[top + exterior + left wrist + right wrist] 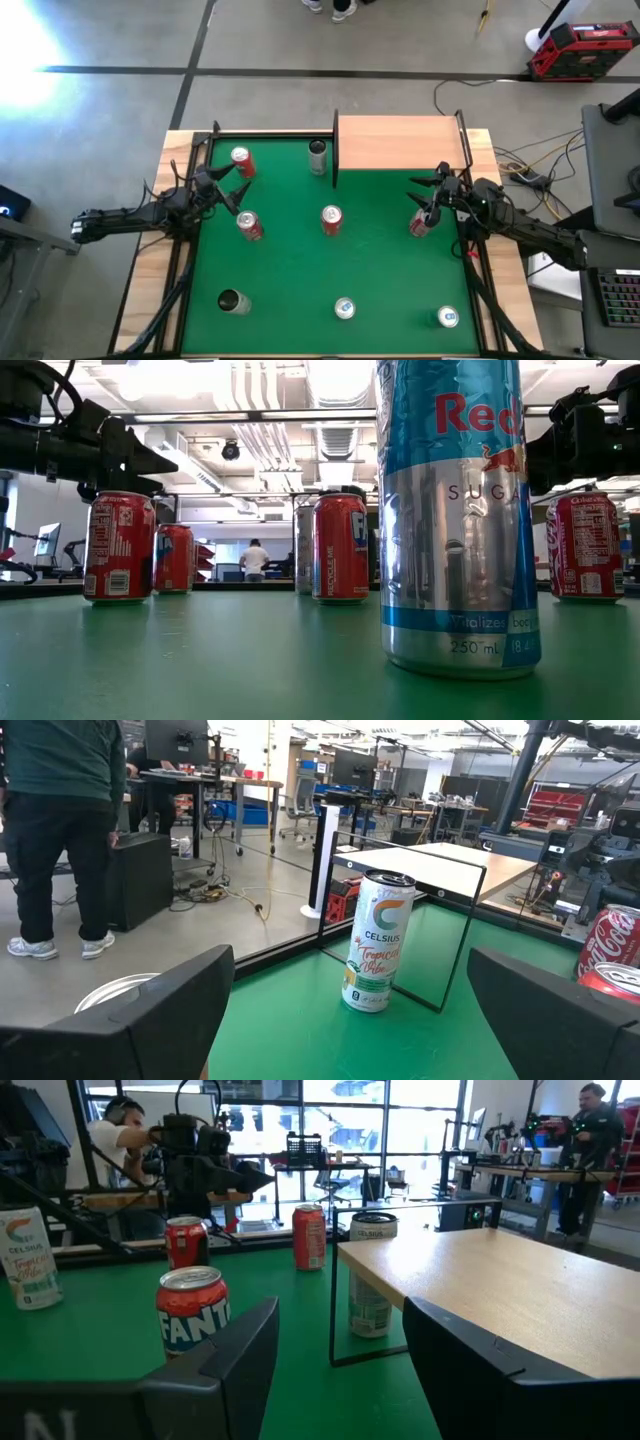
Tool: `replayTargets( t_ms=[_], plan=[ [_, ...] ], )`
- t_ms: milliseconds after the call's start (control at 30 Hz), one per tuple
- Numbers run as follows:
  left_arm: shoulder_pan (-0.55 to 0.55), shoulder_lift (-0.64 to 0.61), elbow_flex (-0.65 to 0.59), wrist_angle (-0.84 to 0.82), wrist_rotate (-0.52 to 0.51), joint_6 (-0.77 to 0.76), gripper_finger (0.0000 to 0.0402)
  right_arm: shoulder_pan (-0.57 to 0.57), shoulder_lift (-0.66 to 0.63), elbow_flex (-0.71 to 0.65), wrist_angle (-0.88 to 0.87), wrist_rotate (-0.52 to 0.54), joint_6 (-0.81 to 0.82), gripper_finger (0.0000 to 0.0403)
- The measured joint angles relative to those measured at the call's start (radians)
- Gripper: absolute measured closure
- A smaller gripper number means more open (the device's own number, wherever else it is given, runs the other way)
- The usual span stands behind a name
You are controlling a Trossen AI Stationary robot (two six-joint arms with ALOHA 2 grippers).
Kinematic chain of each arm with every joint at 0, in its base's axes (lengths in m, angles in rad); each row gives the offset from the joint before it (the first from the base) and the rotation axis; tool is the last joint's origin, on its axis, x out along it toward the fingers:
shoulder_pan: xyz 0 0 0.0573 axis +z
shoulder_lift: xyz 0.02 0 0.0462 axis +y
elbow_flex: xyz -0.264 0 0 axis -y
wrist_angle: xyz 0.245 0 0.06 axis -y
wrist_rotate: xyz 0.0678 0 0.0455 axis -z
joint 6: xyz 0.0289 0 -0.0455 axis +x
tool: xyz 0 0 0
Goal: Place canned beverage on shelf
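On the green mat (290, 270) of the desk I count eight cans. Nearest the low camera stands a silver-and-blue Red Bull can (455, 510), reading "SUGA…" and "250 mL". A red can behind it shows "RECYCLE ME" (340, 546). My right wrist view reads "FANTA" on a red can (193, 1315); my left wrist view reads "CELSIUS" on a tall white can (375, 940) with a black top.

The shelf (400, 143) is a pale wood board with thin black rails, set at the far right corner of the mat, and its top is bare. The Celsius can stands upright on the mat just beside the shelf's left rail, not on the board.

My left gripper (226, 188) hovers near the mat's left edge, between two red cans, jaws spread wide and holding nothing. My right gripper (432, 196) sits by the right edge, just in front of the shelf and over a red can (420, 223); its jaws stand apart too, with nothing between them.

Open mat lies between the centre can (331, 220) and the shelf front. Three cans line the near edge, well apart.
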State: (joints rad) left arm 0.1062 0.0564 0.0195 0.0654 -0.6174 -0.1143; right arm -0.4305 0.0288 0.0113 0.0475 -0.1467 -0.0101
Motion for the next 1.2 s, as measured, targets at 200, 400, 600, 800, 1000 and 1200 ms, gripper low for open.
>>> replayTargets(
  t_ms=[200, 400, 600, 800, 1000, 1200],
  plan=[
    [0.0, 0.0, 0.0, 0.0, 0.0, 0.0, 0.0015, 0.0, 0.0, 0.0, 0.0, 0.0, 0.001, 0.0197],
    [0.0, 0.0, 0.0, 0.0, 0.0, 0.0, 0.0015, 0.0, 0.0, 0.0, 0.0, 0.0, 0.001, 0.0197],
    [0.0, 0.0, 0.0, 0.0, 0.0, 0.0, 0.0015, 0.0, 0.0, 0.0, 0.0, 0.0, 0.0, 0.0197],
    [0.0, 0.0, 0.0, 0.0, 0.0, 0.0, 0.0015, 0.0, 0.0, 0.0, 0.0, 0.0, 0.0, 0.0197],
    [0.0, 0.0, 0.0, 0.0, 0.0, 0.0, 0.0015, 0.0, 0.0, 0.0, 0.018, 0.029, -0.009, 0.0197],
    [0.0, 0.0, 0.0, 0.0, 0.0, 0.0, 0.0015, 0.0, 0.0, 0.0, 0.01, 0.044, -0.003, 0.0197]
  ],
)
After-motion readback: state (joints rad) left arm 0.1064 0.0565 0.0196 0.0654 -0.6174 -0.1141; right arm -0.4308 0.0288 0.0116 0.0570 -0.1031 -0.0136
